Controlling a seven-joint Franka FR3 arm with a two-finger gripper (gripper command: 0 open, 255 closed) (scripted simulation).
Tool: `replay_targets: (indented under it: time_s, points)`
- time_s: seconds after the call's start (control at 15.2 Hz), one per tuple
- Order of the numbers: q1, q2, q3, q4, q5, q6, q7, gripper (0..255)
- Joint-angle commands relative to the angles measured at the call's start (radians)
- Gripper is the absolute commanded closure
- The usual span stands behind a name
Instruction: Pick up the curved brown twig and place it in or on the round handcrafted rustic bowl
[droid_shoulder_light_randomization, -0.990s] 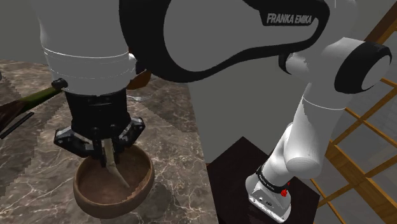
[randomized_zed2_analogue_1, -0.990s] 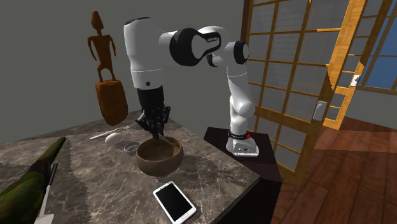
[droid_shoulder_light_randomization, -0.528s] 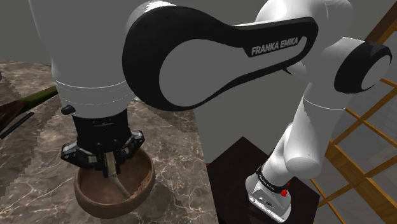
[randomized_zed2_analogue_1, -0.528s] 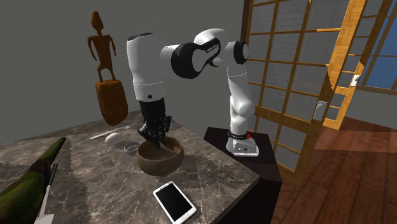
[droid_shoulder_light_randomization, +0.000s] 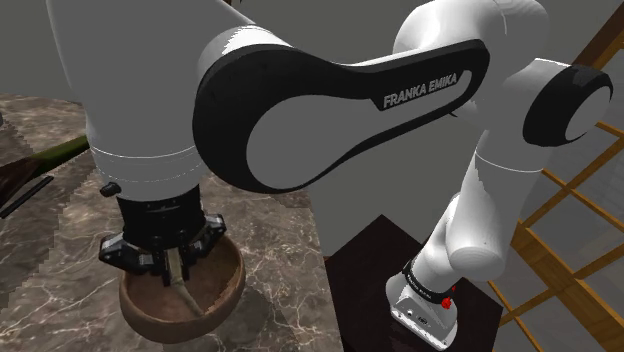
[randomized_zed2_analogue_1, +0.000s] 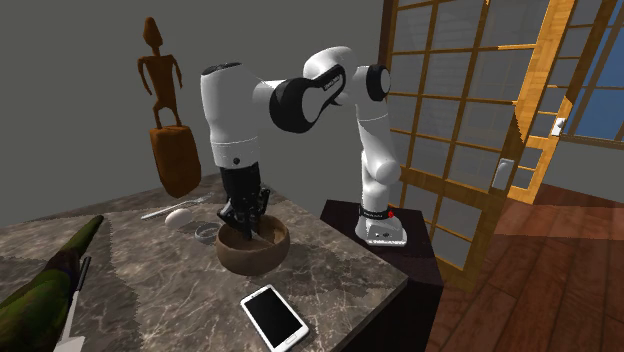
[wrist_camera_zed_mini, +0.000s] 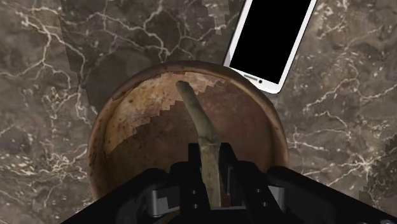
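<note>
The brown twig (wrist_camera_zed_mini: 200, 124) is clasped between my gripper's (wrist_camera_zed_mini: 210, 167) black fingers, its free end reaching down into the round rustic brown bowl (wrist_camera_zed_mini: 127, 127). In the shoulder view the gripper (droid_shoulder_light_randomization: 172, 262) sits low over the bowl (droid_shoulder_light_randomization: 225, 290), and the twig (droid_shoulder_light_randomization: 182, 283) hangs from it inside the rim. The second exterior view shows the gripper (randomized_zed2_analogue_1: 243, 212) dipped into the bowl (randomized_zed2_analogue_1: 252, 252) on the dark marble table (randomized_zed2_analogue_1: 330, 265). Whether the twig's tip touches the bowl's floor I cannot tell.
A white-framed phone (randomized_zed2_analogue_1: 273, 316) with a black screen lies on the marble (wrist_camera_zed_mini: 331, 140) just beyond the bowl, also in the wrist view as the phone (wrist_camera_zed_mini: 272, 39). A brown carved figure (randomized_zed2_analogue_1: 170, 120), a spoon (randomized_zed2_analogue_1: 172, 211) and a green-brown log (randomized_zed2_analogue_1: 45, 285) stand further off. The stand (droid_shoulder_light_randomization: 375, 290) is beside the table edge.
The arm has lowered steadily, carrying the gripper and the twig further down into the bowl. The fingers have stayed shut on the twig.
</note>
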Motion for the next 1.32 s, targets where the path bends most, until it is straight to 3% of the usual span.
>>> replay_targets:
  time_s: [0.0,0.07,0.13,0.46,0.73,1.25]
  points:
    - [0.0,0.0,0.0,0.0,0.0,0.0,0.0,255]
    - [0.0,0.0,0.0,0.0,0.0,0.0,0.0,255]
    - [0.0,0.0,0.0,0.0,0.0,0.0,0.0,0]
    - [0.0,0.0,0.0,0.0,0.0,0.0,0.0,0]
    - [0.009,0.002,0.003,0.131,0.0,-0.128,-0.002,0]
    - [0.01,0.003,0.003,0.131,0.0,-0.128,-0.002,0]
